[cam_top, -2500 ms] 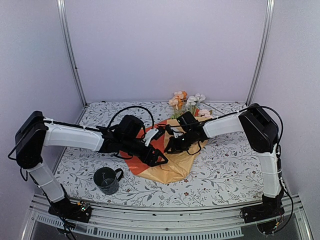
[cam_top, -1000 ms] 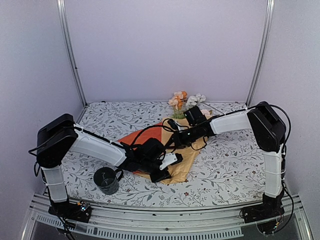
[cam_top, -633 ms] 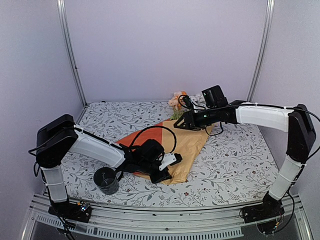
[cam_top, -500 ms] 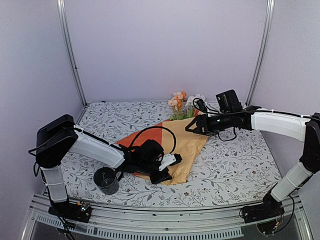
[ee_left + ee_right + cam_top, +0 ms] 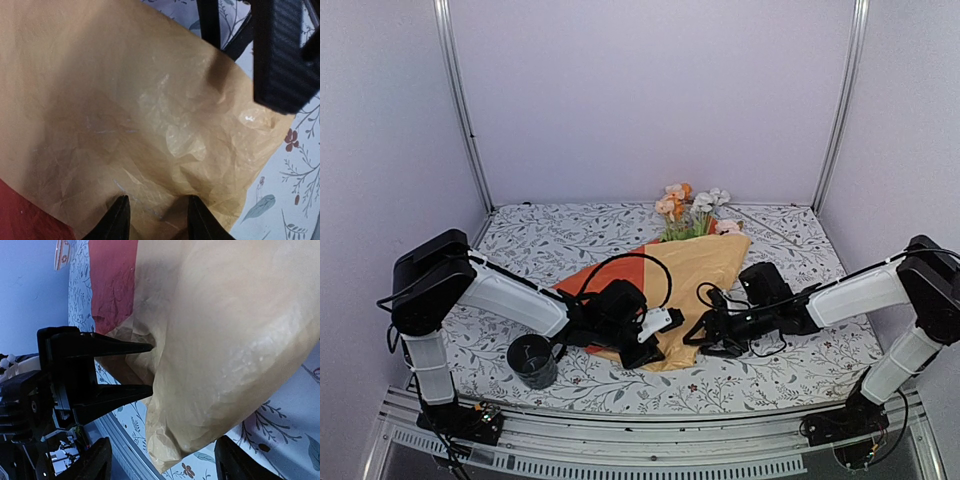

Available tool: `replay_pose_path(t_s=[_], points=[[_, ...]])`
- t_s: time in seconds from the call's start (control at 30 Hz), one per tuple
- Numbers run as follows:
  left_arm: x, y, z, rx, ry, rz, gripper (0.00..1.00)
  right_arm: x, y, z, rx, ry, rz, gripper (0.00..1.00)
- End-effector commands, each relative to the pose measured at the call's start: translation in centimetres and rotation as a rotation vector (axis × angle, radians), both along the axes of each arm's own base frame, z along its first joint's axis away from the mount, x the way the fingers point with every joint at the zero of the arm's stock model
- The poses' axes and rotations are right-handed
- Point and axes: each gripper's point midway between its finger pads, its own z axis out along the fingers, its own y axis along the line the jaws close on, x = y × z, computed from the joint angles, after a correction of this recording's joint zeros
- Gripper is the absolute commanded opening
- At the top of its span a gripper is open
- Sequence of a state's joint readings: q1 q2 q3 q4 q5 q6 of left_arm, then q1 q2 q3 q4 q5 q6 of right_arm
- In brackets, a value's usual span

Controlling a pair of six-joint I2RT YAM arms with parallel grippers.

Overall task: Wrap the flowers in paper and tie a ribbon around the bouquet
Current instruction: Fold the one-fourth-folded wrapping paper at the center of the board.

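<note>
1. Mug (image 5: 533, 360): stands at the front left, apart from the work.
2. Left gripper (image 5: 149, 367): fingers partly closed, pinching the narrow near end of the paper (image 5: 695, 280), probably to stop the cone unrolling.
3. Flowers (image 5: 692, 205): heads stick out of the cone's wide far end. The wrapped bundle lies mid-table.
4. Right gripper (image 5: 698, 338): fingers spread wide, holding nothing, just beside the pinched end. It is probably moving in to grip the paper's near edge; the ribbon cannot be seen.
</note>
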State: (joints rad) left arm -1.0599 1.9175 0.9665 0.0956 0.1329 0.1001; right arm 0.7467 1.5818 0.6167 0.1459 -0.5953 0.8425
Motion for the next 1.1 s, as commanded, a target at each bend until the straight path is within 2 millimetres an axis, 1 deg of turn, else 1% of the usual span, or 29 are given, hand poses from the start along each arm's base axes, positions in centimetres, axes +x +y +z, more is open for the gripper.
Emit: replay_pose_path(t_s=[0.0,0.1,0.17,0.27,0.3,0.37,0.5,0.63,0.7,0.83,0.87,0.97,1.0,1.07], points=[[-1.5,1.5,-2.5,0.063,0.074,-0.009,0.40,-0.4,1.7,0.3,0.118,0.040,-0.016,0.62],[-1.4,1.5,-2.6,0.067,0.071,-0.007,0.40,-1.1,3.0,-0.2,0.139,0.063,0.025,0.53],[-1.4,1.6,-2.7,0.072,0.076,-0.004,0.39,-1.5,3.4,-0.4,0.148,0.075,0.041,0.41],[-1.5,1.9,-2.7,0.075,0.077,-0.004,0.39,-1.8,2.8,-0.9,0.131,0.086,0.022,0.15],[-1.6,2.0,-2.7,0.077,0.077,-0.006,0.39,-2.0,2.4,-1.1,0.124,0.093,0.019,0.08],[-1.7,2.1,-2.7,0.076,0.082,-0.010,0.39,-2.7,1.7,-1.6,0.105,0.106,0.019,0.02],[-2.7,1.6,-2.2,0.049,0.114,-0.055,0.39,-4.6,0.0,-3.0,0.055,0.155,0.026,0.00],[-3.9,0.6,-1.7,0.012,0.163,-0.109,0.39,-6.2,-1.4,-3.6,0.020,0.182,0.051,0.01],[-4.7,-0.1,-1.4,-0.006,0.183,-0.144,0.39,-6.7,-2.0,-3.7,0.007,0.186,0.051,0.03],[-5.1,-0.8,-1.0,-0.002,0.190,-0.157,0.39,-7.4,-3.1,-4.5,-0.046,0.200,0.055,0.04],[-5.1,-1.1,-0.4,-0.007,0.194,-0.160,0.39,-7.5,-3.3,-4.6,-0.058,0.201,0.052,0.04],[-5.1,-2.2,3.6,-0.078,0.148,-0.185,0.40,-7.6,-3.5,-5.0,-0.073,0.206,0.058,0.04],[-4.9,-2.6,5.2,-0.107,0.123,-0.185,0.41,-7.6,-3.5,-5.1,-0.076,0.207,0.060,0.04],[-4.3,-3.0,7.5,-0.132,0.090,-0.176,0.43,-7.7,-3.6,-5.3,-0.088,0.209,0.059,0.03]])
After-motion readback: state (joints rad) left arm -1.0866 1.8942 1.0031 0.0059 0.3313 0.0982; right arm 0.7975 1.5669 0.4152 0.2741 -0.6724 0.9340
